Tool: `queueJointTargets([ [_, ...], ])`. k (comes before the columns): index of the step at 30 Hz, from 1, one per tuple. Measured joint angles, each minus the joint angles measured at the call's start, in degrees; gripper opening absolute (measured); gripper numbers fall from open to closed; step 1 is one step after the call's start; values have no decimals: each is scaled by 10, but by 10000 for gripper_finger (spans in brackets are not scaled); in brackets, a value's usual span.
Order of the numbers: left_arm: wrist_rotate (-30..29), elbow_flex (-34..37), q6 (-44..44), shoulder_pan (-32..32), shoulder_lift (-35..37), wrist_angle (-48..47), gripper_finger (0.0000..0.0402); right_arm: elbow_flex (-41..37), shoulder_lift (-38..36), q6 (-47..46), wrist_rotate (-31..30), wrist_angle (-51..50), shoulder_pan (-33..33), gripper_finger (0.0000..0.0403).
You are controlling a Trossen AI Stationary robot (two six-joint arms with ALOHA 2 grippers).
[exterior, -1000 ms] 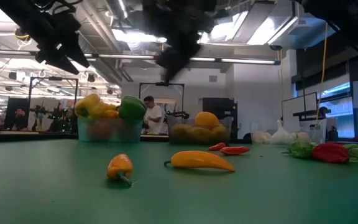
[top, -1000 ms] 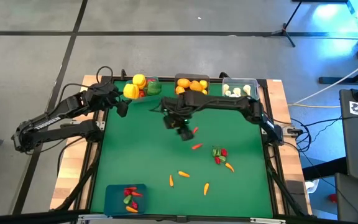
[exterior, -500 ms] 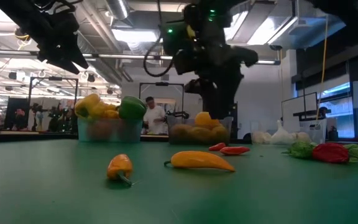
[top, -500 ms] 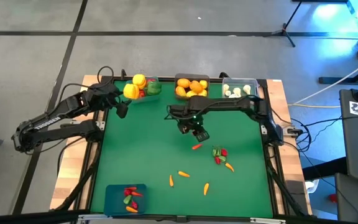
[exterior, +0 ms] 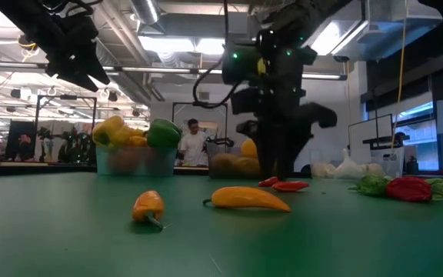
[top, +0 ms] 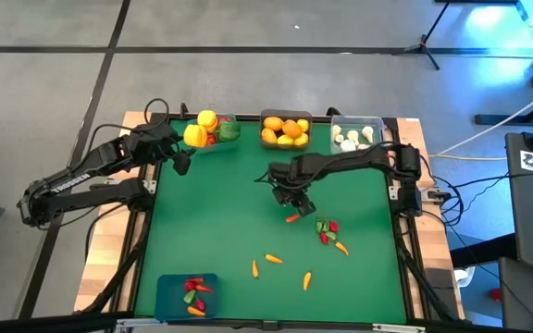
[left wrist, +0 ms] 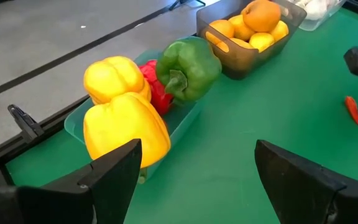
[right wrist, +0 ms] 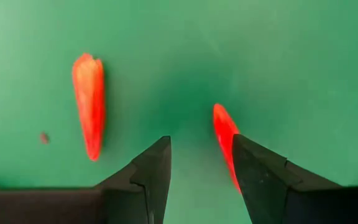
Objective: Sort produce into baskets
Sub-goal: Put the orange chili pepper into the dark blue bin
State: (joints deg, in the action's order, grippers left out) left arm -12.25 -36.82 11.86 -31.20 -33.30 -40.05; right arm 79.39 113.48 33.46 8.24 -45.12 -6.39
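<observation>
Chillies, two red ones, lie on the green mat near its middle: in the right wrist view one chilli (right wrist: 89, 104) sits clear of the fingers and a second chilli (right wrist: 227, 140) lies against the inner edge of one finger, not clamped. The right gripper (top: 296, 199) hangs low over them, jaws parted with bare mat showing between the tips and nothing held.

Just right and nearer lies a small cluster of green and red peppers (top: 325, 228) with an orange chilli at its near edge. Three more orange chillies are scattered toward the near side, well apart from one another, with open mat around each. Between the right gripper and the far bins the mat is bare.

Along the far edge stand three bins in a row: a teal bin (top: 213, 132) at the left heaped with yellow, red and green peppers, a dark grey bin (top: 286, 129) of oranges and lemons in the middle, and a clear bin (top: 357, 136) of garlic at the right. A blue bin (top: 186, 296) with chillies and peppers sits at the near left corner, against the table's near edge.

The left gripper (top: 179, 159) hovers at the far left, just beside the teal bin, jaws wide and empty.
</observation>
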Motion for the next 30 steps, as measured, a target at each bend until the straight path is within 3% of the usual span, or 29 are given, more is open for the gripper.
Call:
queueJointTargets([
  [15, 0, 0, 17, 0, 0, 0, 308, -23, 0, -1, -51, 62, 0, 168],
  [30, 0, 0, 24, 0, 0, 0, 308, -20, 35, -4, -30, 58, -4, 161],
])
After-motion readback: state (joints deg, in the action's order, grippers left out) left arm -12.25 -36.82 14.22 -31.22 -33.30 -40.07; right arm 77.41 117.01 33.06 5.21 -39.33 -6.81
